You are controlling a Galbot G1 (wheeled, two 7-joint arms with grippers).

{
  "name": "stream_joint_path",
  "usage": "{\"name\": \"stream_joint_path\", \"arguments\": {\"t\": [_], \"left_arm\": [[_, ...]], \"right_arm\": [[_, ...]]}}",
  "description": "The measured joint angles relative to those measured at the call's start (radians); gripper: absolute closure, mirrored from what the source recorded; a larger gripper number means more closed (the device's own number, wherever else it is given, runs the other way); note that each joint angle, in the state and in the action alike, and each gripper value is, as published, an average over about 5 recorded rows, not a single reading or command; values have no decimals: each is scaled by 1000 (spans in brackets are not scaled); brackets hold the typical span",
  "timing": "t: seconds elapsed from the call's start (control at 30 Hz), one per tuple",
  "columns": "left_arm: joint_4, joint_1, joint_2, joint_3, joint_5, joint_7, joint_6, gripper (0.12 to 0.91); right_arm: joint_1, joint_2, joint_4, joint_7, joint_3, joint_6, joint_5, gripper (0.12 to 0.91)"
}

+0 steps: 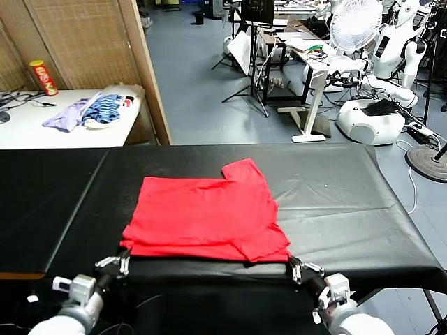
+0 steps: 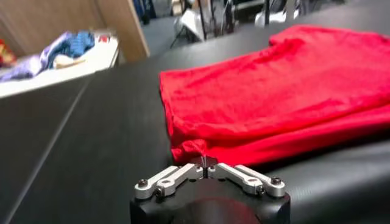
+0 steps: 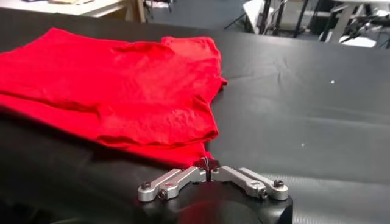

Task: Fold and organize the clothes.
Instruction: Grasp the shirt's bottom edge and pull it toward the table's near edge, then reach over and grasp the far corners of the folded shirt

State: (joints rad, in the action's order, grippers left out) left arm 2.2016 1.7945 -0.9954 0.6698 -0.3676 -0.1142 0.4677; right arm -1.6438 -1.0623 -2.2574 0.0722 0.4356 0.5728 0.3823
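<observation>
**Red T-shirt folded at the front of the black table, a pincer at each near corner**

The T-shirt (image 1: 206, 216) lies folded in the middle of the head view on the black table (image 1: 335, 202); its lower edge runs close to the table's near edge, and one sleeve (image 1: 246, 174) juts toward the upper centre of the frame; the fabric lies doubled, with a layered hem along the lower edge and a few soft creases.

The left pincer (image 1: 120, 262) sits at the lower left of the frame, just at the shirt's near left corner; in the left wrist view its tips (image 2: 205, 163) meet nearly together right at a small bunched fold of the red hem; whether cloth is pinched between them I cannot tell.

The right pincer (image 1: 302, 269) sits at the lower right, at the shirt's near right corner; in the right wrist view (image 3: 209, 165) its tips look drawn close at the hem's edge; again I cannot tell if they grip cloth.

Bare black surface spreads wide to the shirt's left, right and far side; a white side table (image 1: 42, 129) in the upper left carries a lilac garment (image 1: 66, 115), a blue-striped garment (image 1: 108, 108) and a red can (image 1: 43, 77).
</observation>
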Motion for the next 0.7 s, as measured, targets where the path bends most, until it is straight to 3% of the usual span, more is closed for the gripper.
{"name": "stream_joint_path", "arguments": {"t": [0.17,0.33,0.53,0.7], "left_arm": [[32,41,-32,16,22,-31,39,536],[84,75,-60,48,17,-45,67,286],[113,25,-49,96,-82,-45,80,233],[32,-162,-25,62,-200,-77,109,232]], "right_arm": [[-21,15,-37,0,11,4,9,283],[-15,35,-82,4,50,19,69,229],[107,37,-48,21,65,-8,110,227],[309,12,98,67,-3,-31,92,227]]}}
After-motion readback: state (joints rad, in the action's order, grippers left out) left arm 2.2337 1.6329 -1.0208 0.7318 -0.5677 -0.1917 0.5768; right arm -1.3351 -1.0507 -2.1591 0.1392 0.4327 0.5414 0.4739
